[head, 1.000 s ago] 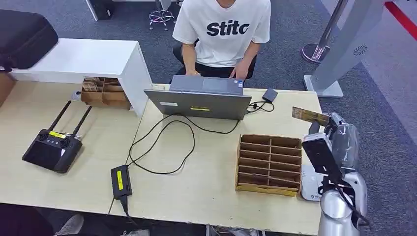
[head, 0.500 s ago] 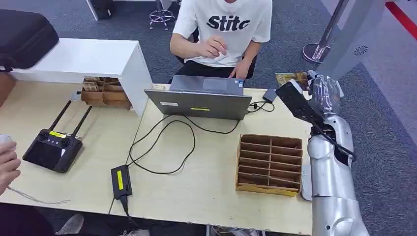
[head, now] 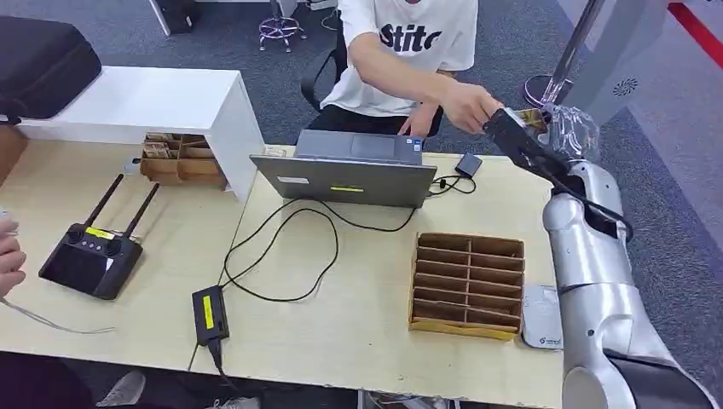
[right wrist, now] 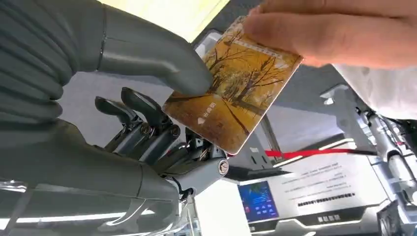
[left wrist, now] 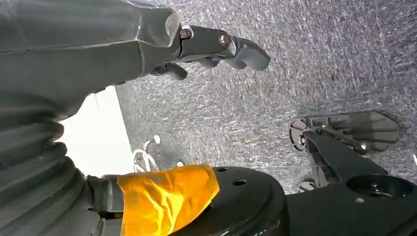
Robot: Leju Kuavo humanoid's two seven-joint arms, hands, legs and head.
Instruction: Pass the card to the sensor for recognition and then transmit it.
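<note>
The card [right wrist: 235,93] shows an autumn-tree picture in orange and brown. My right hand [right wrist: 147,113] pinches it between thumb and fingers, raised beyond the table's far right corner [head: 558,132]. A person's hand [right wrist: 339,32] grips the card's other end; in the head view that hand [head: 467,106] reaches out from a person in a white T-shirt seated behind the laptop. The white sensor pad [head: 542,317] lies flat at the table's front right, beside my right arm. My left hand [left wrist: 216,46] hangs over grey carpet with nothing in it, its fingers loosely apart.
A brown cardboard sorter [head: 467,284] with several slots sits front right. A grey laptop [head: 345,175] with trailing cables and a power brick [head: 208,313] is mid-table. A black remote controller [head: 92,256] lies left. Another person's hand [head: 8,256] shows at the left edge.
My right arm has carried the card level toward the seated person. That person's hand has reached out and taken hold of the card's other end.
</note>
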